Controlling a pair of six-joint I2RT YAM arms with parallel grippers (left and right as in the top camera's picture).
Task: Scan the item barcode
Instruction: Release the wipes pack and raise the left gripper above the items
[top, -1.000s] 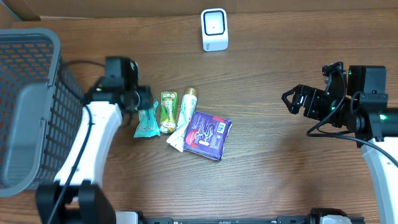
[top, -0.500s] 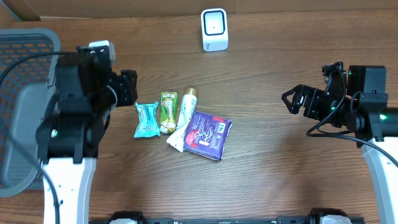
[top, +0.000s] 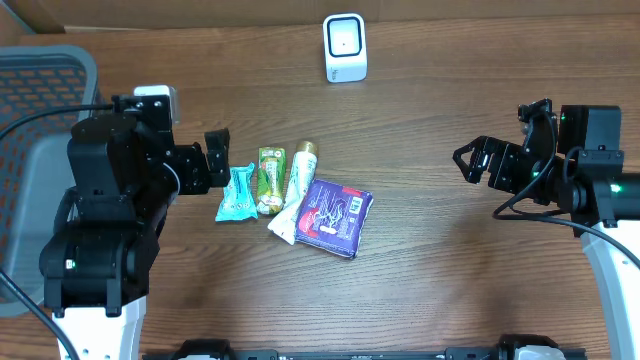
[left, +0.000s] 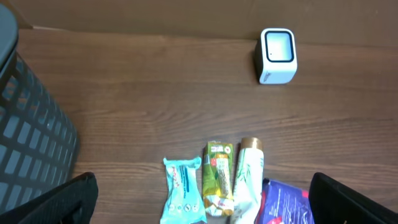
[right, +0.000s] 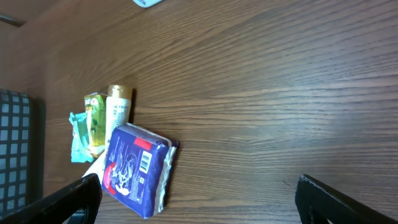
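Four items lie in a row mid-table: a teal packet (top: 237, 194) (left: 183, 198), a green packet (top: 270, 180) (left: 217, 177), a white tube (top: 296, 190) (left: 247, 177) and a purple pack (top: 334, 216) (right: 135, 167) with its barcode facing up. A white scanner (top: 345, 47) (left: 277, 55) stands at the back. My left gripper (top: 212, 162) (left: 205, 211) hangs open just left of the teal packet and holds nothing. My right gripper (top: 472, 160) (right: 199, 208) is open and empty, far to the right of the items.
A grey mesh basket (top: 30, 80) (left: 31, 124) stands at the left edge, close behind the left arm. Bare wooden table (top: 430, 260) lies between the items and the right arm.
The left gripper opened wide off the teal packet and drew back to the left and up; the packet stays on the table. The right arm has not moved.
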